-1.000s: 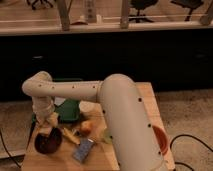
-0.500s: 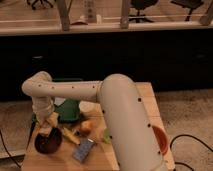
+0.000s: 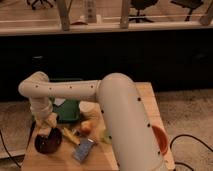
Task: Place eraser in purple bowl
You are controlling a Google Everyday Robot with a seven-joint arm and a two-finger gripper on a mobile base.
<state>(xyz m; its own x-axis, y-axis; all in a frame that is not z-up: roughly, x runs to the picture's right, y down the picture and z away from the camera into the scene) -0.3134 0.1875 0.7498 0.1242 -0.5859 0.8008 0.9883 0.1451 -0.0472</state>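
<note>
The purple bowl [image 3: 48, 143] is dark and round and sits on the wooden table [image 3: 60, 162] near its front left corner. My gripper [image 3: 46, 129] hangs down from the white arm [image 3: 75, 90] right over the bowl's far rim. A small pale tan piece [image 3: 51, 120] shows at the gripper's end and looks like the eraser. I cannot tell whether it is held. The inside of the bowl is dark and shows nothing else.
A green square container [image 3: 68, 109] stands behind the bowl. A yellow wedge [image 3: 70, 136], an orange round thing [image 3: 86, 127] and a grey-blue block [image 3: 84, 150] lie to the bowl's right. An orange-red bowl [image 3: 160, 140] sits at the right edge, partly hidden by the arm.
</note>
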